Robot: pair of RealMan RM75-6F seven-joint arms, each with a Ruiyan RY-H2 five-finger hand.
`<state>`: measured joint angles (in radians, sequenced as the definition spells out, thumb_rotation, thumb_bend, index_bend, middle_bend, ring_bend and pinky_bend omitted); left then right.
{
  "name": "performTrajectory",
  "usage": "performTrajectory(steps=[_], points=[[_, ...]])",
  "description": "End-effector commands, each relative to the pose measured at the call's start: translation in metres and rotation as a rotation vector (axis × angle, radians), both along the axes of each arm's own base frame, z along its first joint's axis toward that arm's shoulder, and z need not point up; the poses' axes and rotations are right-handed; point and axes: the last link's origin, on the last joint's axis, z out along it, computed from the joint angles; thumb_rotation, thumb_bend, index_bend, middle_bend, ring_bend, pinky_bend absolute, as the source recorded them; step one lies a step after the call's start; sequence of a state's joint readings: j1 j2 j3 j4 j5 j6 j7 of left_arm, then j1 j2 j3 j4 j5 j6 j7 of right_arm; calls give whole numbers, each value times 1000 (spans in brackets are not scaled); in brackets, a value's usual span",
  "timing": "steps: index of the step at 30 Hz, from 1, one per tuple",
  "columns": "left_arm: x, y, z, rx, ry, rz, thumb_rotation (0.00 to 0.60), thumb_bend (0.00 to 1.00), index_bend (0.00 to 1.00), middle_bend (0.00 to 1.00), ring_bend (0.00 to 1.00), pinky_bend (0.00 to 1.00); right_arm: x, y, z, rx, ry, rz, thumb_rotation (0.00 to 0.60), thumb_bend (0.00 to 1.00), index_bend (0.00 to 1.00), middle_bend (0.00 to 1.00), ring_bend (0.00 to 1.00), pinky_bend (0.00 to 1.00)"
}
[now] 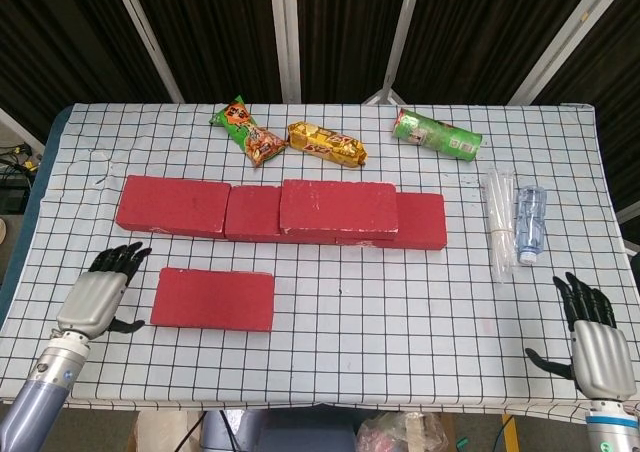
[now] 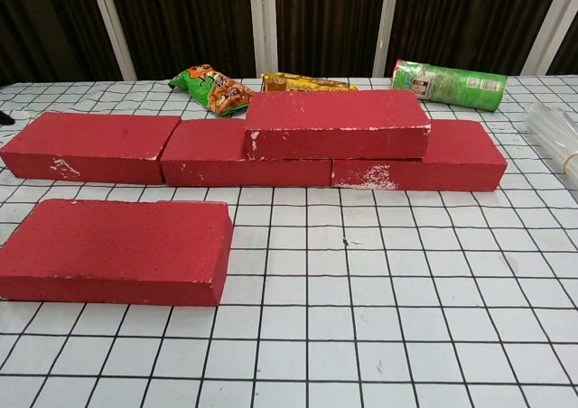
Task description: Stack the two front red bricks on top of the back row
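One red brick (image 1: pixel 213 298) (image 2: pixel 116 248) lies alone in front on the checked cloth. Behind it runs the back row of three red bricks (image 1: pixel 173 205) (image 2: pixel 90 146), and a fourth brick (image 1: pixel 338 207) (image 2: pixel 336 124) sits stacked on the row's middle and right bricks. My left hand (image 1: pixel 99 298) hovers open just left of the front brick, fingers spread and not touching it. At the table's front right corner my right hand (image 1: pixel 594 339) is open and empty, far from the bricks. Only a dark sliver at the chest view's left edge might be the left hand.
Snack packets, green (image 1: pixel 247 132) and gold (image 1: pixel 326 143), and a green can (image 1: pixel 436 134) lie behind the row. A clear plastic bottle (image 1: pixel 528 223) and a bundle of clear tubes (image 1: pixel 498 223) lie at the right. The table edge (image 1: pixel 320 406) runs close in front.
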<state>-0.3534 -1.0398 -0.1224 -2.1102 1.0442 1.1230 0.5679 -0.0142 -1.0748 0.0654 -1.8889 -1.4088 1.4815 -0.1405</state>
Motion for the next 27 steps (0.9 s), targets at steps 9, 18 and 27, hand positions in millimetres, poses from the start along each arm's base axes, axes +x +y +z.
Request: performTrajectory(steps=[9, 18, 27], points=[[56, 32, -21, -152, 80, 7, 600, 0, 0, 0, 0, 0, -2, 0, -3, 9, -5, 2, 600, 133, 72, 0, 0, 0], [56, 35, -47, -222, 101, 39, 600, 0, 0, 0, 0, 0, -6, -1, -1, 10, -14, -30, 600, 133, 72, 0, 0, 0], [48, 35, -63, -262, 111, 40, 600, 0, 0, 0, 0, 0, -4, -2, -4, 30, -22, -45, 600, 134, 72, 0, 0, 0]])
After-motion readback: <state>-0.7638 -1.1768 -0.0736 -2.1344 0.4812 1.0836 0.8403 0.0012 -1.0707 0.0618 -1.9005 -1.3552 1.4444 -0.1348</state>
